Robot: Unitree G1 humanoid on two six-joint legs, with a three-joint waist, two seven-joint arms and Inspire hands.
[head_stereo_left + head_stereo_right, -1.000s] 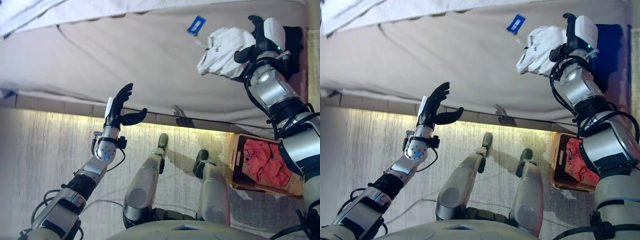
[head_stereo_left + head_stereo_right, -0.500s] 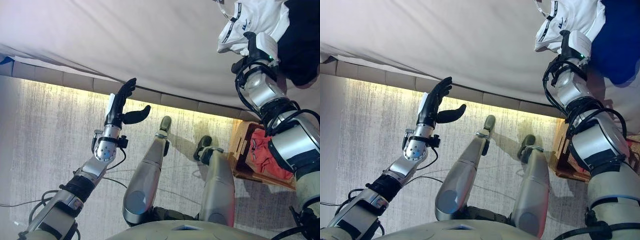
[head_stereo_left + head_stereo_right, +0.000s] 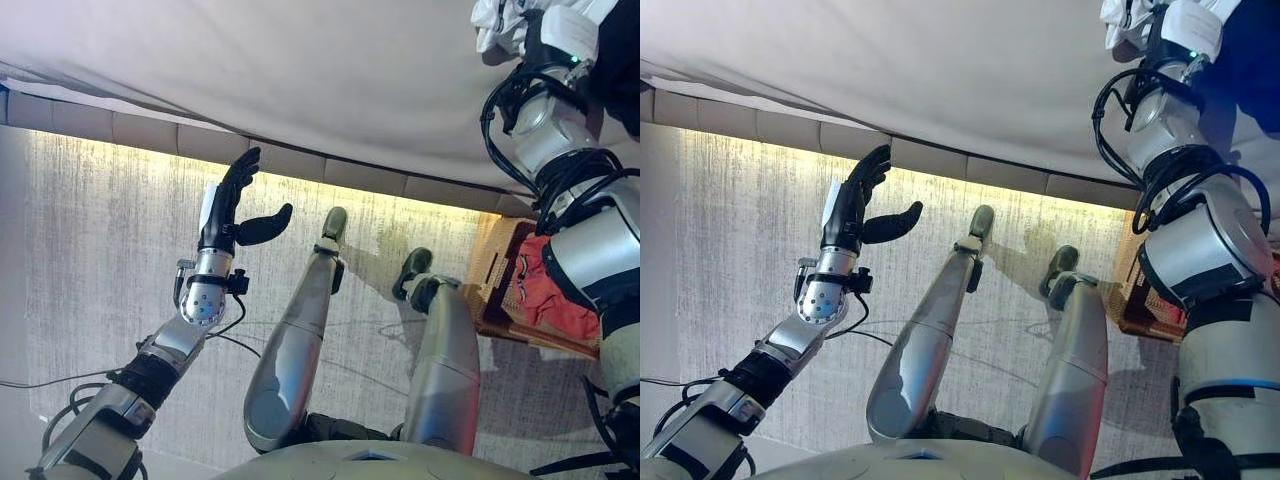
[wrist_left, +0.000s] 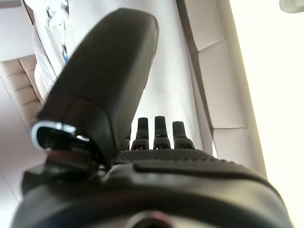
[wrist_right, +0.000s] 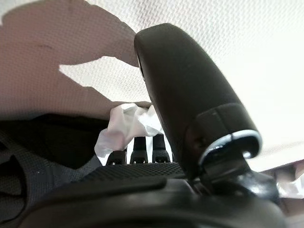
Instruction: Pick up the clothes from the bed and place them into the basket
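A white garment (image 3: 492,18) lies on the beige bed (image 3: 300,80) at the far right, beside a dark blue garment (image 3: 1252,60). My right hand (image 3: 560,22) reaches over the bed to them. In the right wrist view its fingers (image 5: 142,148) look straight, their tips against the white garment (image 5: 124,127), the thumb standing free and the dark garment (image 5: 42,137) alongside. My left hand (image 3: 225,215) hangs open above the floor just short of the bed's edge, holding nothing. The wicker basket (image 3: 495,270) stands on the floor at the right with red clothes (image 3: 548,295) in it.
The bed's padded side rail (image 3: 300,165) runs across the view between the floor and the mattress. Pale carpet (image 3: 90,260) covers the floor on the left. The basket sits close under my right arm.
The whole picture has shifted: the camera has tilted down, so the bed sits higher in view. My right hand stays at the white garment. My left hand keeps its open pose.
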